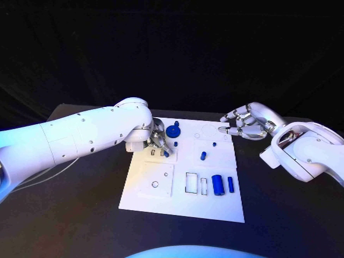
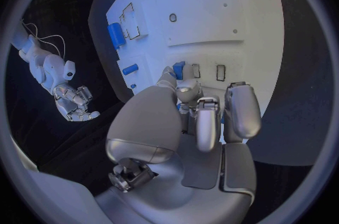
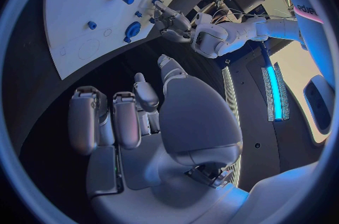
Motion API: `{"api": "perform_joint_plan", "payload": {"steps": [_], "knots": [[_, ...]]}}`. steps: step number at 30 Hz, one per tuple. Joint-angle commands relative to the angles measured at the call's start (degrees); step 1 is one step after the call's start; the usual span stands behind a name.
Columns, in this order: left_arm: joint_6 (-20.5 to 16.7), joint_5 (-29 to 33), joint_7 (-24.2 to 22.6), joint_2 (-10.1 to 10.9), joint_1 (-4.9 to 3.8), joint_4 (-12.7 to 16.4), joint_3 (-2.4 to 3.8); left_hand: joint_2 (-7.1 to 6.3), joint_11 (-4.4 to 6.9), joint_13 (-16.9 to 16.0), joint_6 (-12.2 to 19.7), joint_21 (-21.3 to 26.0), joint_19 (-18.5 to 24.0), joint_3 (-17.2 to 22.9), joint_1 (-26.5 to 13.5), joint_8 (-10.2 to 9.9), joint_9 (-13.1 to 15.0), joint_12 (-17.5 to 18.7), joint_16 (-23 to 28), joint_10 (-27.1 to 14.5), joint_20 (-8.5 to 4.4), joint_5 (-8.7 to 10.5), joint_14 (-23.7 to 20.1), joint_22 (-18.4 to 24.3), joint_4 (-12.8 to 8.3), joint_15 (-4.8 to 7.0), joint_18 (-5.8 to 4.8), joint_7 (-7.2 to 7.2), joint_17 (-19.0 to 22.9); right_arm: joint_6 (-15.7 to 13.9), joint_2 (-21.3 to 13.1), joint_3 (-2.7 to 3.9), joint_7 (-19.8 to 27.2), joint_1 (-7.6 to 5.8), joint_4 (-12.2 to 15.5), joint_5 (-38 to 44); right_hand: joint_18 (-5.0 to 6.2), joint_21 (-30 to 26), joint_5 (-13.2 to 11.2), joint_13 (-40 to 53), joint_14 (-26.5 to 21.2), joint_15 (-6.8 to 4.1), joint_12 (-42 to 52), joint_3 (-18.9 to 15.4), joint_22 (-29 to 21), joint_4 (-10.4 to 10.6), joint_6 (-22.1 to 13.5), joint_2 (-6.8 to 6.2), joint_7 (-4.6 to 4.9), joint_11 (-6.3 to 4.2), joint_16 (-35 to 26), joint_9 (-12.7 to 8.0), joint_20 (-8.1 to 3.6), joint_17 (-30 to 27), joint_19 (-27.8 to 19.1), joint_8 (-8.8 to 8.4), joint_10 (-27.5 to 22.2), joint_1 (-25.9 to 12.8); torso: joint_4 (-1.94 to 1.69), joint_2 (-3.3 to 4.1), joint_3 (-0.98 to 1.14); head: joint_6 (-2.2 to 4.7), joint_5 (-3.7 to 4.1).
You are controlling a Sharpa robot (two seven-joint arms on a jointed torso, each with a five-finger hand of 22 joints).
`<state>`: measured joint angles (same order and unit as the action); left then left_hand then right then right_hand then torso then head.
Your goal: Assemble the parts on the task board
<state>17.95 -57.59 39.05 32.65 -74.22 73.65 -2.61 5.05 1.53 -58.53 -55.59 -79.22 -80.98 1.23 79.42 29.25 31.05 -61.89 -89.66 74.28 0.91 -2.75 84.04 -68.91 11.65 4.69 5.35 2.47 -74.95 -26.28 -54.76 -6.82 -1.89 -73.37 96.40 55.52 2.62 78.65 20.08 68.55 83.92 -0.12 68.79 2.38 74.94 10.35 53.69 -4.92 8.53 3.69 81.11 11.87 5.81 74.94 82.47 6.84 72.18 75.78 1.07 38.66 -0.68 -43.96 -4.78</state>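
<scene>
Black bench (image 1: 79, 215) carrying white task board (image 1: 160, 201) at centre. Left arm (image 1: 71, 137) reaching in over board's far left corner. Right arm (image 1: 319, 156) off board's far right corner, above bare bench.

Left hand (image 1: 156, 141) low on the board, fingers (image 2: 205, 122) curled down together, fingertips at a small blue part (image 2: 178, 70) beside two narrow slots; cannot tell whether pinched or merely touched. Right hand (image 1: 245, 122) clear of board, fingers (image 3: 127, 117) loosely curled, apart, holding nothing.

Blue cylinder (image 1: 217, 184) lying on its side near board's right near edge; thin blue rod (image 1: 231, 184) just beside it. Blue round knob (image 1: 173, 130) at far edge, close by left hand. Small blue peg (image 1: 203, 156) mid-board, apart from the rest.
</scene>
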Motion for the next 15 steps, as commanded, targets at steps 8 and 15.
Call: {"api": "perform_joint_plan", "payload": {"steps": [8, 15], "knots": [[-1.3, 1.9, -0.8, 1.4, 0.13, 1.2, 0.09, -1.01, 0.21, 0.1, 0.0, -0.4, 0.4, 4.2, 0.9, -0.6, 0.2, 0.3, -0.3, -0.1, -0.16, -0.34, 6.0, -0.2, 0.0, 0.26, -1.13, -0.19, -15.1, 0.6, 0.1, 0.01, 0.1, 0.09, -0.2, 0.2, 0.43, -0.3, 0.3, 0.0, 2.7, -0.47, 0.1, -0.2, 7.1, 0.1, 0.3, 0.25, 0.04, 0.02, -0.2, 0.0, -0.18, 0.1, 0.2, 0.35, 0.3, -0.3, -0.05, 0.02, 0.03, 0.27, -0.10], [-4.0, 2.4, -1.3, 3.5, 0.12, 2.8, 0.34, -3.10, 0.27, 0.2, -0.2, -0.6, 0.4, 9.8, 0.7, -1.0, 0.5, 0.6, -0.3, 0.0, -0.21, -0.36, 6.0, -0.6, -0.1, 0.35, -1.16, -0.26, -15.1, 0.6, 0.1, 0.00, 0.1, 0.15, -0.4, 0.1, 0.44, -0.4, 0.4, 0.0, 2.7, -0.47, 0.1, -0.2, 7.0, 0.1, 0.2, 0.28, 0.04, 0.01, -0.2, 0.0, -0.19, 0.1, 0.1, 0.36, 0.3, -0.3, -0.11, 0.02, 0.04, 0.25, -0.19]]}}
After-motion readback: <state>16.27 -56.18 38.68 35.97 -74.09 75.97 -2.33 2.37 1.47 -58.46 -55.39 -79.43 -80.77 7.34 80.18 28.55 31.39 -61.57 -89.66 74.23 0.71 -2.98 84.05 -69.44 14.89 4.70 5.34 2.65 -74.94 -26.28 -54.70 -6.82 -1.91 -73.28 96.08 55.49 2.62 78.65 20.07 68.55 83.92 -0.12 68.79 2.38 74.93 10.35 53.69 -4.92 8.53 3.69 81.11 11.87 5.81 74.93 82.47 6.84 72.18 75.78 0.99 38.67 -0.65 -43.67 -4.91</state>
